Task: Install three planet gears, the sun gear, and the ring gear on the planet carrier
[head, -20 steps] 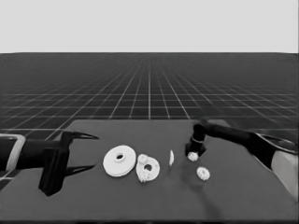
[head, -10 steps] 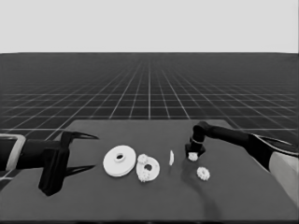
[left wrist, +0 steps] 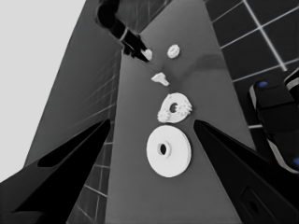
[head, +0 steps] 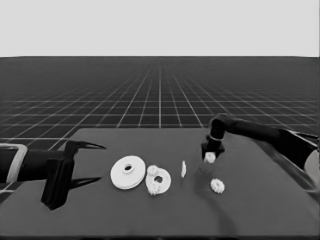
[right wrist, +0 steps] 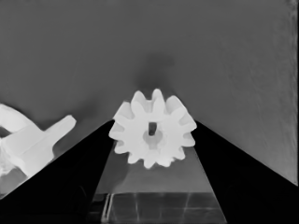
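My right gripper (head: 210,154) hangs just above the table's right half, shut on a small planet gear (head: 210,158). In the right wrist view that gear (right wrist: 153,129) sits between the two fingers. A second planet gear (head: 217,186) lies loose on the table nearer the front. The smaller round part, the planet carrier (head: 159,183), lies mid-table with two gears on it. Touching its left side is the larger round part, the ring gear (head: 128,173). My left gripper (head: 102,162) waits open over the table's left end, holding nothing.
A thin white piece (head: 183,169) stands on edge between the smaller round part and my right gripper; it also shows in the right wrist view (right wrist: 39,140). Dark machinery with blue lights (left wrist: 275,116) sits past the table's edge.
The right gripper has risen slightly with the gear in its fingers, so the gear now hangs off the table. The left arm and the other parts have not moved.
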Action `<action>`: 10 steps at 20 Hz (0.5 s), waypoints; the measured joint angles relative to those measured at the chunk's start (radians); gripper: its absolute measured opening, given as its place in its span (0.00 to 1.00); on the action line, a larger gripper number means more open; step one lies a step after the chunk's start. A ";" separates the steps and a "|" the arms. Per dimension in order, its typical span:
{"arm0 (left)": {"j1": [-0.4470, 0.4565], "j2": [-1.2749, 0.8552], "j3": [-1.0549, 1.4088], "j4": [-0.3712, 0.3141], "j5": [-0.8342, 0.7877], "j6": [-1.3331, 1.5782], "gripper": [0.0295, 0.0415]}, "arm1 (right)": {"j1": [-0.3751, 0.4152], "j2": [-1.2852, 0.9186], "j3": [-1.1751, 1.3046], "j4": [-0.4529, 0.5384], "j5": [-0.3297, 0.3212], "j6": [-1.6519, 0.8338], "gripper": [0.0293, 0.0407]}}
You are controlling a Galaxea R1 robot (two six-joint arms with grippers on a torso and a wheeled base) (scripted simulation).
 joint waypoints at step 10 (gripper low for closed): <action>0.000 0.000 0.000 0.000 0.000 0.000 0.75 | 0.002 0.309 0.216 -0.044 -0.075 0.520 0.17</action>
